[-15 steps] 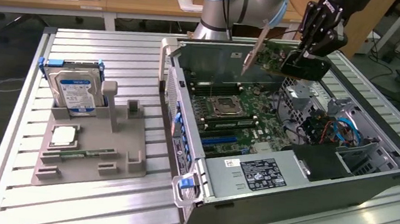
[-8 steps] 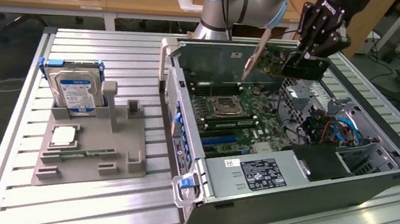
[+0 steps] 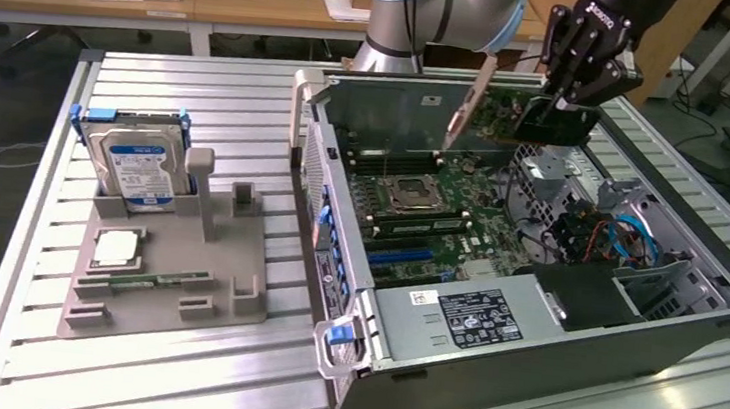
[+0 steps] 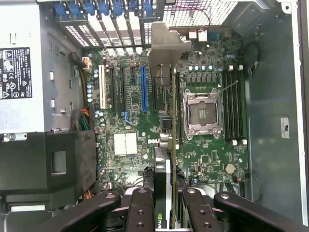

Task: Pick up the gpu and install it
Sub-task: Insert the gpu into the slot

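gpu look: you had a thin flat card, the gpu (image 3: 501, 117) (image 4: 172, 145), with a green circuit board, a dark block on one face and a silvery metal bracket (image 3: 466, 104) (image 4: 166, 46) at one end.
gpu place: it hung over the far part of the open computer case (image 3: 675, 325), above the motherboard (image 3: 449, 238) (image 4: 125, 145); you could not tell whether the bracket tip touched anything.
gpu axis: the card stood on edge. its long axis ran along the case's length, with the bracket end toward the exterior view's left. in the wrist view it pointed at the slotted wall with blue clips (image 4: 104, 8) and lay parallel to the blue slot (image 4: 143, 89).
pincer: your gripper (image 3: 555, 107) (image 4: 164, 208) stood partly closed, clamped on the card's end away from the bracket, with fingers (image 4: 140, 210) on both faces.
elsewhere: a hard drive (image 3: 138, 171) stood in the grey tray (image 3: 216, 296) at the exterior view's left, well apart from the case.
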Tool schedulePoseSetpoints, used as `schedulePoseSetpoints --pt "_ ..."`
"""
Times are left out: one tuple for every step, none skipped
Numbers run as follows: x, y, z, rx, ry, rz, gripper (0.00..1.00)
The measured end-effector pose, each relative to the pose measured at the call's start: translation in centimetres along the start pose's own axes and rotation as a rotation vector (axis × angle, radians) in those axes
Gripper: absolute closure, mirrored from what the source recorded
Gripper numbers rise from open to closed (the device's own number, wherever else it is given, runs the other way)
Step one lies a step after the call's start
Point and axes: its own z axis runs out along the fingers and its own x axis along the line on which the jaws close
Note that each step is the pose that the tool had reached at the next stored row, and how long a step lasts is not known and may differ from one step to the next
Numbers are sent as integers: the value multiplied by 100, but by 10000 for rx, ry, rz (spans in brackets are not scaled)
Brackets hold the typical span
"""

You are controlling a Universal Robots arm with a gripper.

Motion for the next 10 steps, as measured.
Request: schedulePoseSetpoints --pt "0 1 4 78 -8 -27 73" --pt "1 1 7 150 -12 -65 73" --pt "1 1 10 213 -15 -105 73" --pt "0 2 15 263 -18 -142 73" --pt "1 3 19 305 -23 -181 73" --pt "0 5 25 339 -31 -216 73" --pt "1 7 31 370 -39 -251 73" --pt "1 8 37 398 -48 -288 73" --pt "1 11 43 422 -57 -327 73" --pt "2 13 50 444 -64 -365 73"
